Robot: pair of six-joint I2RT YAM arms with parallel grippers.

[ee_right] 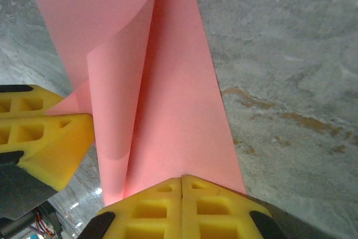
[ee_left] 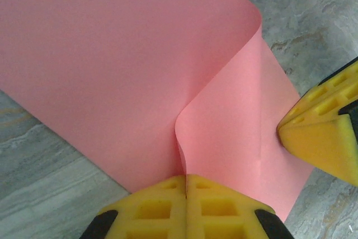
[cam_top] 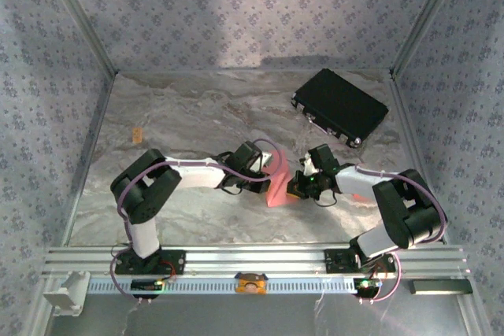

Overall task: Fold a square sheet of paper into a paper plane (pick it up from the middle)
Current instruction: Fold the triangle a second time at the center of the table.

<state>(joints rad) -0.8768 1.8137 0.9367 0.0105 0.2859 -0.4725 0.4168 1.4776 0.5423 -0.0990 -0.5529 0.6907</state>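
The square sheet of paper (cam_top: 278, 186), salmon pink, lies pinched between both grippers at the table's centre and curls over itself in a loose bend. In the left wrist view the sheet (ee_left: 128, 65) spreads ahead, and my left gripper (ee_left: 185, 180) is shut on its near edge, where the paper buckles upward. My right gripper's yellow fingers (ee_left: 321, 138) touch the sheet from the right. In the right wrist view my right gripper (ee_right: 182, 178) is shut on the paper (ee_right: 179, 104), with the left gripper's fingers (ee_right: 50, 144) beside the curled flap. From above, the left gripper (cam_top: 266, 169) and the right gripper (cam_top: 298, 186) flank the sheet.
A black rectangular case (cam_top: 340, 106) lies at the back right. A tiny orange tag (cam_top: 137, 135) sits at the left of the marbled table (cam_top: 197, 116). Patterned walls enclose three sides, and an aluminium rail (cam_top: 252, 257) runs along the front.
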